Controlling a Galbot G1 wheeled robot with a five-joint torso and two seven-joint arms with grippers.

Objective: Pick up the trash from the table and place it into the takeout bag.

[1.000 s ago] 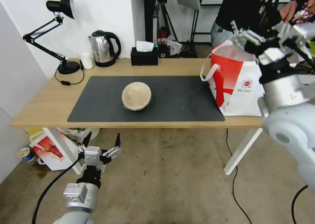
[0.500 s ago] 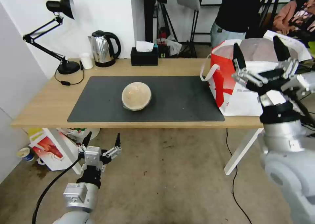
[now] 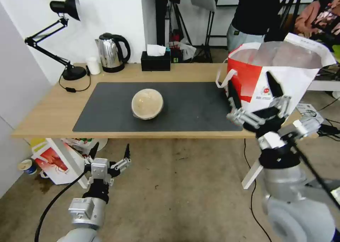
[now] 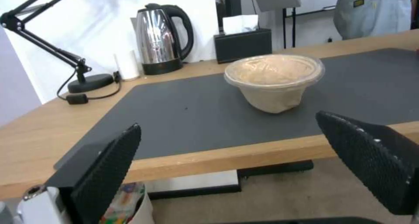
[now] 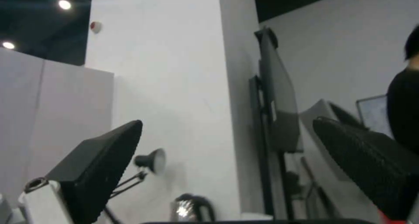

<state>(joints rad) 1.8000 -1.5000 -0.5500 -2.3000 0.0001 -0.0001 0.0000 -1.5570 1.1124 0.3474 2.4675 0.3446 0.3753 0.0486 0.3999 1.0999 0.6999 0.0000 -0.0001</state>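
The trash in view is a tan domed round bowl (image 3: 147, 103) standing on the dark grey mat (image 3: 191, 107) near the middle of the table (image 3: 53, 111). The left wrist view shows the same bowl (image 4: 274, 80) ahead of my left gripper (image 4: 227, 121). That left gripper (image 3: 111, 147) is open and empty in front of the table's front edge, a little above table height. The takeout bag (image 3: 269, 63) stands upright at the table's right end, mouth open, foil lining showing. My right gripper (image 3: 251, 83) is open and empty in front of the bag, near the mat's right corner.
Along the back edge stand a black desk lamp (image 3: 72, 72), a steel kettle (image 3: 112, 52), a small white cup (image 3: 93, 65) and a black tissue box (image 3: 156, 60). A red-and-white crayfish bag (image 3: 53, 162) sits on the floor under the left end. A person stands behind the takeout bag.
My right arm has come down from above the takeout bag's mouth to in front of the bag, its gripper still open and empty. The left arm and the bowl have not moved.
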